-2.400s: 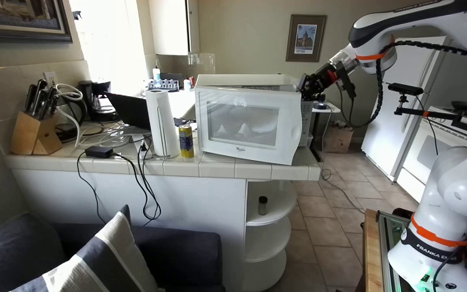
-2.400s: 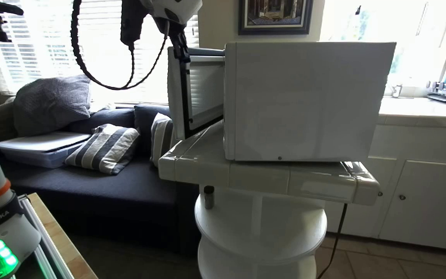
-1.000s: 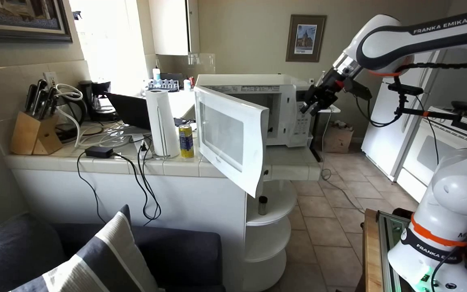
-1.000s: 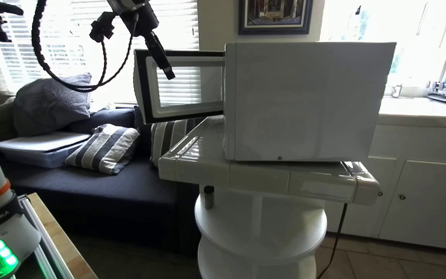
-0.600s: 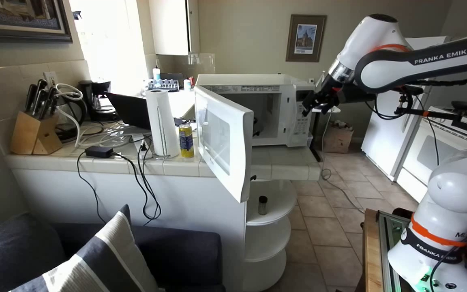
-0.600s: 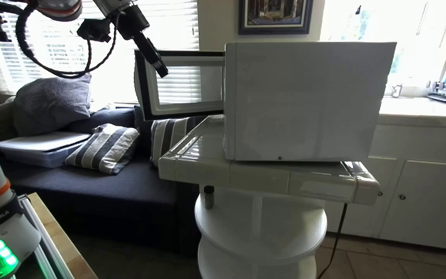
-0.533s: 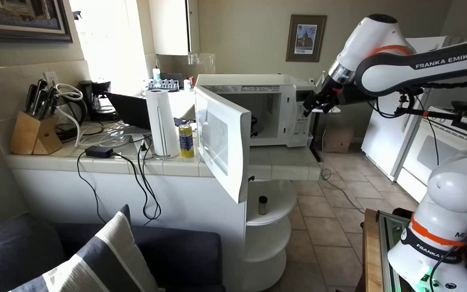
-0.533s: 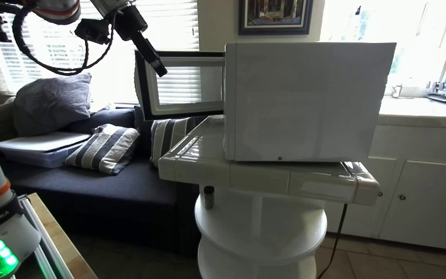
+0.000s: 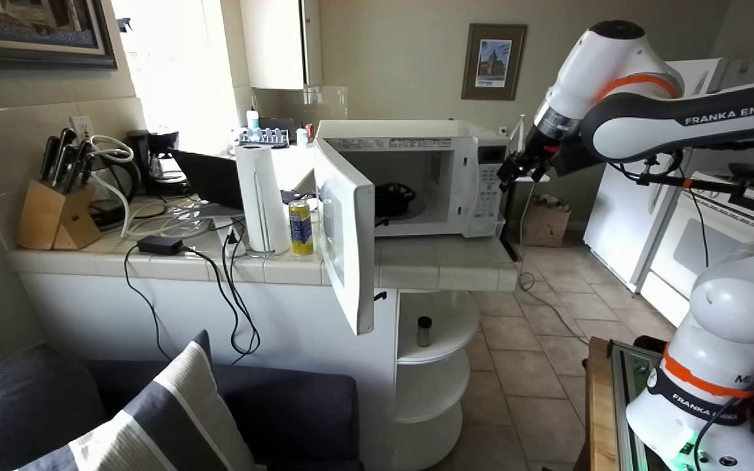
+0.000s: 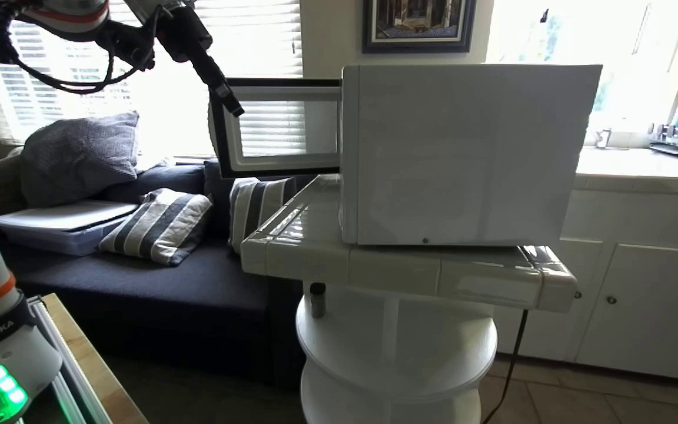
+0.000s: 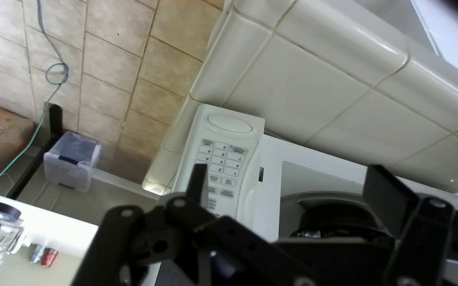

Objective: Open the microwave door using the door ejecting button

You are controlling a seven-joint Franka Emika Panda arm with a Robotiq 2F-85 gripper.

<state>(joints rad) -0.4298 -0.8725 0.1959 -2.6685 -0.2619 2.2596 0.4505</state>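
"Where did the microwave (image 10: 468, 153) stand?"

"On the tiled counter (image 9: 442, 269), near its end, with a yellow can (image 9: 300, 227) and a paper towel roll (image 9: 262, 199) near the hinge side."

"And the microwave door (image 9: 352, 242)?"

"Wide open, jutting past the counter's front edge. A dark, rounded thing (image 9: 393, 199) sat inside (the door hid part of it in an exterior view)."

"How was the gripper (image 11: 290, 182)?"

"It hung in front of the microwave, tilted downward, apart from both the body and the door. In the wrist view its two fingers (image 11: 197, 182) were spread well apart, and behind them showed the control strip (image 11: 220, 165)."

"And a button (image 11: 229, 123)?"

"An oval one lay at the strip's lower end."
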